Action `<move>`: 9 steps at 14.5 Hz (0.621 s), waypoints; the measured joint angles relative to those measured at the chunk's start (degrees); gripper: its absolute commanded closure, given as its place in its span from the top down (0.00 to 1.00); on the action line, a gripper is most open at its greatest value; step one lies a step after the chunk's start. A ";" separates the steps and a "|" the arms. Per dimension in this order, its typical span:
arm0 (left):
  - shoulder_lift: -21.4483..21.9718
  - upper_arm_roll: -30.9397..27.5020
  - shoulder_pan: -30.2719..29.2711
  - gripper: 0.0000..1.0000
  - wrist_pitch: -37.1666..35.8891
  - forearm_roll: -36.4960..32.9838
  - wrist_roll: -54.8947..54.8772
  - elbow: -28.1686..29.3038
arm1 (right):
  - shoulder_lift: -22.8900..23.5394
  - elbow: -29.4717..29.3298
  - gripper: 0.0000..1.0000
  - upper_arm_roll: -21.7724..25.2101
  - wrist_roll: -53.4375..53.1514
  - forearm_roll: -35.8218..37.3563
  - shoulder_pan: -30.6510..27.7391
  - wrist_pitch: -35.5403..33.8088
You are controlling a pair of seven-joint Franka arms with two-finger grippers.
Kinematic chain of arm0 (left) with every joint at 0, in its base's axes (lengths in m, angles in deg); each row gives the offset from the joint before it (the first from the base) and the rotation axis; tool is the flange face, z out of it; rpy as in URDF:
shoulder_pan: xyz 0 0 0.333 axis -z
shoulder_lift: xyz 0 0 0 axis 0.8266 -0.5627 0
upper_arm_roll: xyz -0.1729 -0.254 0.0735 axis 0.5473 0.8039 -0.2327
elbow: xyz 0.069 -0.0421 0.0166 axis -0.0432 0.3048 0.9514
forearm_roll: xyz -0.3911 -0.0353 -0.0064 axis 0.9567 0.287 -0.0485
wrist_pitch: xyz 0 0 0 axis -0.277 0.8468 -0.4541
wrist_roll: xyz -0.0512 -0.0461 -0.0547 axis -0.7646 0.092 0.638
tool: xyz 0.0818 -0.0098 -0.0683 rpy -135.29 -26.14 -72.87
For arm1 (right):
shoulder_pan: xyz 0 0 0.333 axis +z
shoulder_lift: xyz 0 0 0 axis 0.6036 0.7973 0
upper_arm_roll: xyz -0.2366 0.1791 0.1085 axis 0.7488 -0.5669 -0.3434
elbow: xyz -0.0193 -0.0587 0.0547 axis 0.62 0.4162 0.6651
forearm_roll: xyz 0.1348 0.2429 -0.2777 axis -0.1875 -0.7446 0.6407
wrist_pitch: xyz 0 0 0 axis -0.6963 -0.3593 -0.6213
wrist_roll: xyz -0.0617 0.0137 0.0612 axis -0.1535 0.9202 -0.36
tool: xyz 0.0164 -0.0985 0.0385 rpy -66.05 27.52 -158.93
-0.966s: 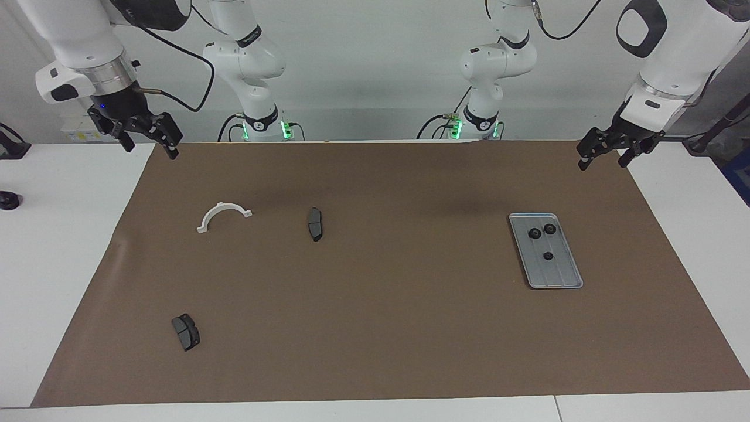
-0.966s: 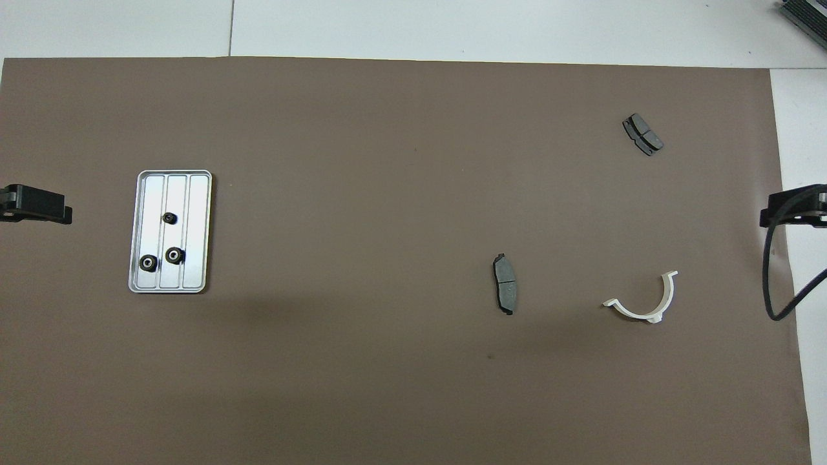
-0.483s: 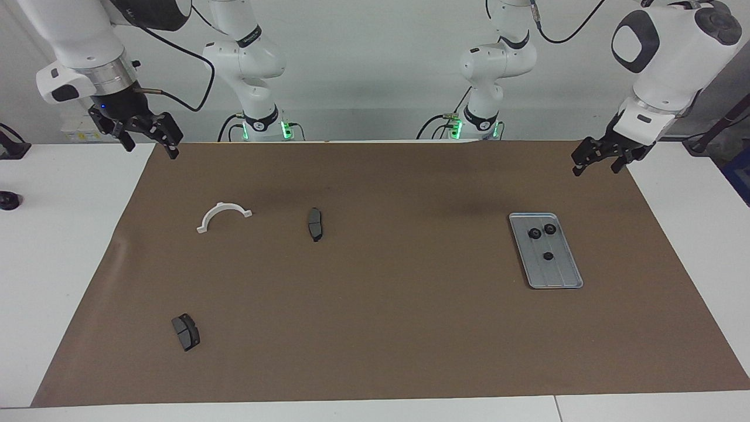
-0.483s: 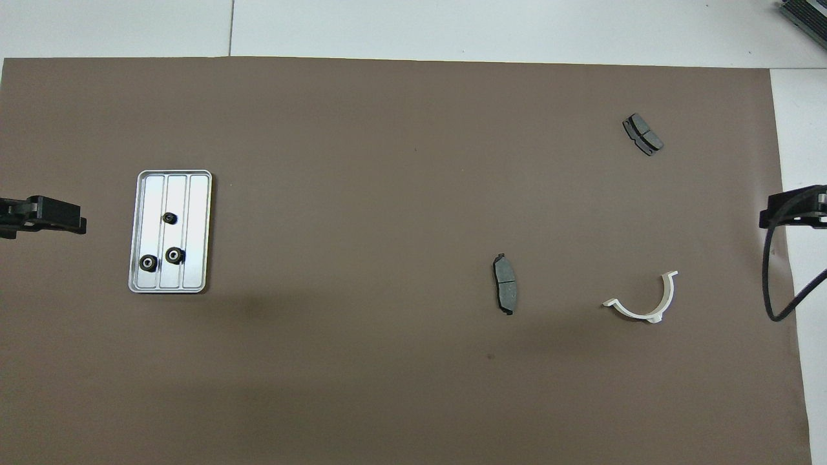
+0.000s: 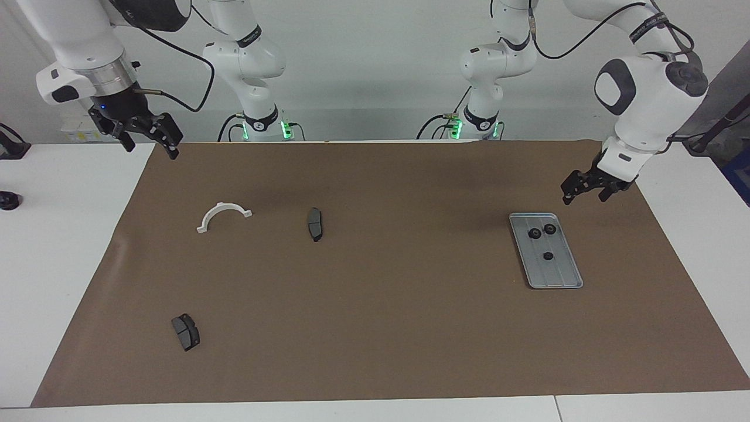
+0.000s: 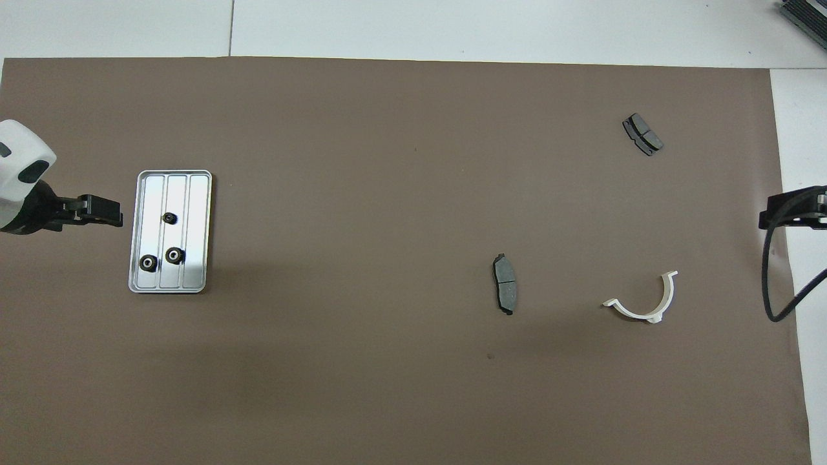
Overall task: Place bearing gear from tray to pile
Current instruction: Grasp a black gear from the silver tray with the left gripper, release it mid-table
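Observation:
The silver ridged tray (image 5: 563, 275) (image 6: 196, 226) lies toward the left arm's end of the mat. Three small black bearing gears sit in it: one (image 5: 548, 255) (image 6: 169, 217) alone, two (image 5: 534, 233) (image 6: 148, 263) side by side nearer the robots. My left gripper (image 5: 583, 198) (image 6: 111, 216) hangs open and empty over the mat just off the tray's edge. The pile lies scattered toward the right arm's end: a white half-ring bracket (image 5: 224, 215) (image 6: 646, 302) and two dark brake pads (image 5: 314, 224) (image 6: 505, 292), (image 5: 186, 332) (image 6: 643, 134). My right gripper (image 5: 149, 147) (image 6: 769, 216) waits open over the mat's edge there.
A brown mat (image 5: 375, 328) covers most of the white table (image 5: 58, 264). A black cable (image 6: 772, 284) loops down from the right gripper. A small black object (image 5: 7, 200) sits on the table off the mat at the right arm's end.
My left arm has swung inward and lowered, bringing its open gripper close beside the tray. The right arm and all the parts have stayed still.

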 measured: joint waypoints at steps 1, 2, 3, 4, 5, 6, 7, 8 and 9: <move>-0.98 0.01 0.00 1.00 2.82 0.00 0.00 1.18 | 0.00 0.11 1.00 0.00 0.00 0.00 0.00 -0.01; -1.73 0.02 0.00 1.00 5.84 0.00 0.00 2.64 | 0.00 0.18 1.00 0.00 0.00 0.00 0.00 -0.02; -2.25 0.05 0.00 1.00 8.35 0.00 0.00 4.10 | 0.00 0.22 1.00 0.00 0.00 0.00 0.00 -0.02; -2.70 0.13 0.00 1.00 9.90 0.00 0.00 5.22 | -0.01 0.22 1.00 0.00 0.00 0.00 0.00 -0.02; -3.18 0.23 0.01 1.00 10.91 0.00 0.01 5.96 | -0.01 0.22 1.00 0.00 0.00 0.00 0.00 -0.02; -3.75 0.34 0.03 1.00 11.91 0.00 0.11 6.41 | -0.02 0.23 1.00 -0.01 0.01 0.00 0.01 -0.02; -4.52 0.42 0.04 1.00 12.83 0.01 0.39 6.65 | -0.02 0.23 1.00 -0.01 0.01 0.00 0.03 -0.02; -5.44 0.49 0.06 1.00 13.80 0.01 0.81 6.78 | -0.02 0.23 1.00 -0.03 0.01 0.00 0.04 -0.02; -6.55 0.59 0.13 1.00 14.83 0.01 1.03 6.89 | -0.02 0.23 1.00 -0.04 0.01 0.00 0.05 0.00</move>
